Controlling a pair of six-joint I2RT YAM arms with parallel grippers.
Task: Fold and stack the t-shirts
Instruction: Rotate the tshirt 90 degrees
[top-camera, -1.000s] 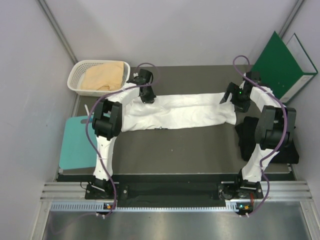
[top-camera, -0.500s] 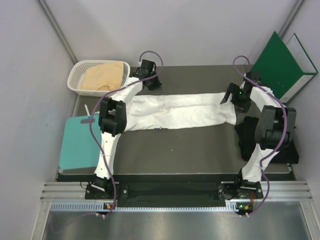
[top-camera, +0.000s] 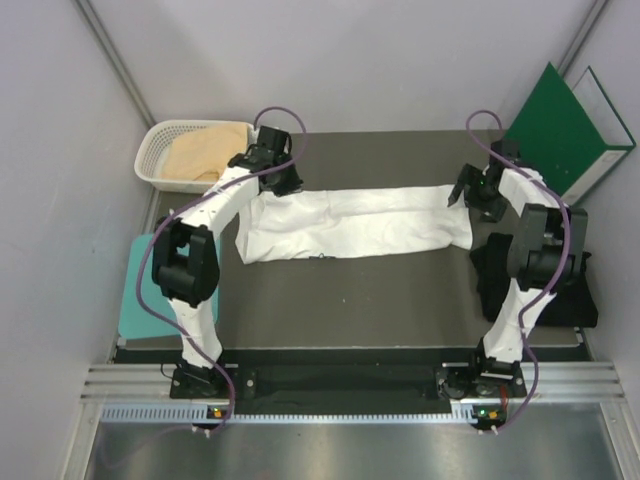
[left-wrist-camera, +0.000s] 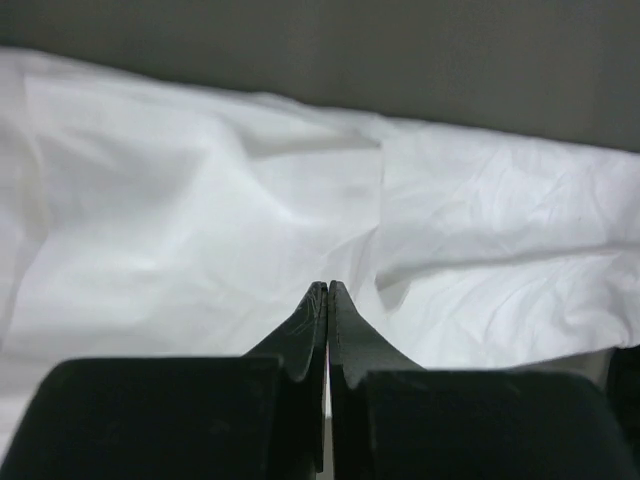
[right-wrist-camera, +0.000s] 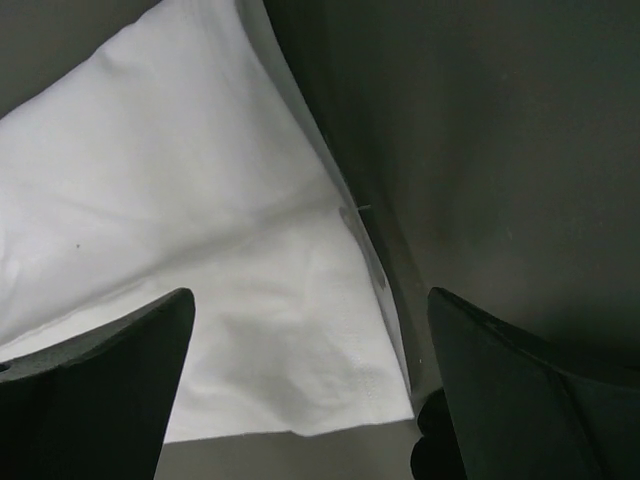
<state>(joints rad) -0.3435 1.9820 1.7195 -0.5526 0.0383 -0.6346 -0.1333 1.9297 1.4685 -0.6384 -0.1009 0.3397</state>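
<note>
Fingers (left-wrist-camera: 300, 335) of the left gripper (left-wrist-camera: 327, 292) are pressed flat together with no cloth between them, their tips aimed at the white t-shirt (top-camera: 360, 222). They do not touch it. The right gripper (right-wrist-camera: 308, 295) stands with its fingers (right-wrist-camera: 120, 360) spread wide above the shirt's right end, holding nothing.

Since half a second ago the left arm has swung toward the table's (top-camera: 380, 300) left edge. Its gripper has risen above the shirt's far-left corner, just beside the white basket (top-camera: 160, 135). The right arm has barely shifted.

The white shirt lies as a long, narrow folded band across the far half of the table, running from left to right. It shows plain white, softly creased, with a lengthwise fold line. A tan-peach t-shirt (top-camera: 205, 155) fills the basket at the far-left corner. A black t-shirt (top-camera: 500, 275) lies at the right edge, partly under the right arm. A teal board (top-camera: 150, 290) lies at the left edge, and a green binder (top-camera: 560, 125) leans at the far right.
</note>
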